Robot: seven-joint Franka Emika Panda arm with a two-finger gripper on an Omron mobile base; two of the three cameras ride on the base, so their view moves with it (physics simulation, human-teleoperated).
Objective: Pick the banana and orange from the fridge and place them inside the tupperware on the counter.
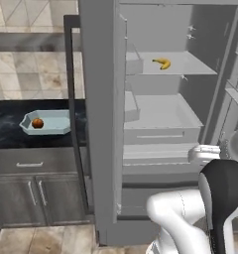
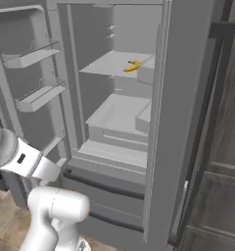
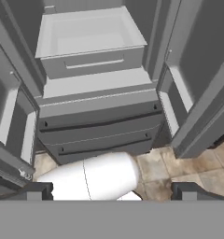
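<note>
The fridge stands with both doors open. The yellow banana lies on its upper shelf, also visible in the right base view. The orange rests inside the pale blue tupperware on the black counter, left of the fridge. In the hand view my gripper is open wide with nothing between its fingertips. It looks down from a distance at the fridge's lower drawers and an empty bin above them.
The fridge's open left door stands between the shelves and the counter. The other door carries empty racks. Grey cabinets with bar handles sit under the counter. Tiled floor lies before the fridge.
</note>
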